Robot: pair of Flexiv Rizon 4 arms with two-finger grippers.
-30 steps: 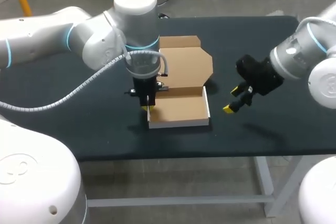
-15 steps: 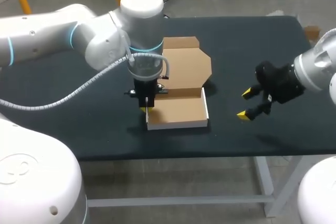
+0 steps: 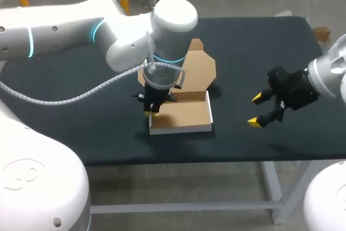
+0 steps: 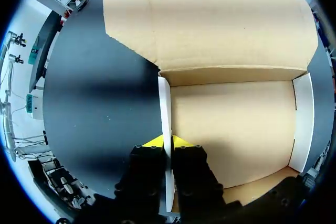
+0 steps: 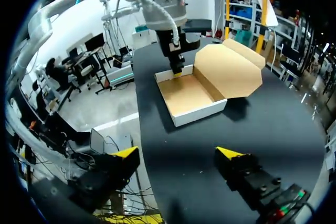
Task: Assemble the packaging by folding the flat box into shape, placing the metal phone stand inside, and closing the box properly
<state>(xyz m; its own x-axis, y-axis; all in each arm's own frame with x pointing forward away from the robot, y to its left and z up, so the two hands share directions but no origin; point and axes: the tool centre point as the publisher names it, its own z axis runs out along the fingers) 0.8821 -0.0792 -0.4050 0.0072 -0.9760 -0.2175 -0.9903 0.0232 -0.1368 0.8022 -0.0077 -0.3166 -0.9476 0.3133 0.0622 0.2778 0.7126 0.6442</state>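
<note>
A shallow cardboard box (image 3: 184,116) with white outer walls lies in the middle of the table, its brown lid (image 3: 195,70) open and leaning back. My left gripper (image 3: 150,111) points straight down at the box's left side. In the left wrist view that gripper (image 4: 168,142) is shut on the box's thin white left wall (image 4: 165,103), one yellow tip on each face. My right gripper (image 3: 259,110) hangs open above the table, well to the right of the box. From the right wrist, its gripper (image 5: 177,154) stands wide apart, with the box (image 5: 189,95) and left gripper (image 5: 177,69) ahead.
The dark table (image 3: 81,106) is bare to the left of the box and between the box and my right gripper. Its front edge runs close below the box. My left arm (image 3: 124,31) arches over the table's back left.
My left arm has swung its wrist to the right while still pinching the wall, and the box has shifted slightly. My right gripper has drawn back to the right, away from the box.
</note>
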